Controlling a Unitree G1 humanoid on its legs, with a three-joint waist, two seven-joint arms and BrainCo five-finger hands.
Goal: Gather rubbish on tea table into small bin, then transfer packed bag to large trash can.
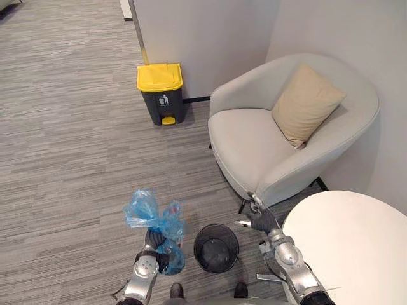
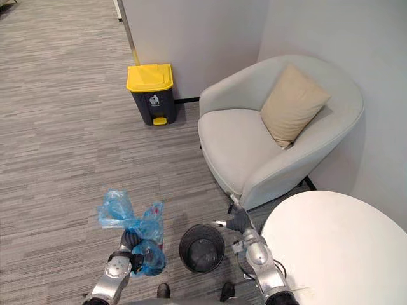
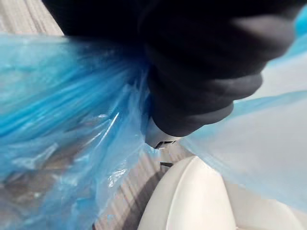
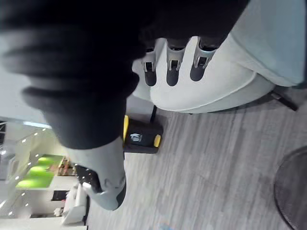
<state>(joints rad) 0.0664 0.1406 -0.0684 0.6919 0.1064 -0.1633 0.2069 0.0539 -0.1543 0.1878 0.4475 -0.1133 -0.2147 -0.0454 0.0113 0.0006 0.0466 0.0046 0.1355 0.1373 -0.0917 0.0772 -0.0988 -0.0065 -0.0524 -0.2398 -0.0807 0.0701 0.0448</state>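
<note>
The blue bag (image 1: 145,210) is held up off the floor by the left robot hand (image 1: 152,240). The film is bunched tightly at that hand. Its fingers are mostly buried in the plastic, so they are judged to be closed round the gathered neck. That hold would stop the contents from spilling during the carry.

The small bin (image 1: 198,244) stands on the floor just beside this hand, between it and the right robot hand (image 1: 257,219), and no liner can be seen in it. The right robot hand is held with its fingers straight and relaxed and nothing in it, raised next to the table (image 1: 356,248) and close to the armchair (image 1: 254,146). It is probably kept free for balance or for the lid.

The large trash can (image 1: 160,95) stands well ahead of the left robot hand, against the wall, with its yellow lid down. The transfer step is therefore judged to be in hand, and the lid must be opened before the bag can be dropped in.
</note>
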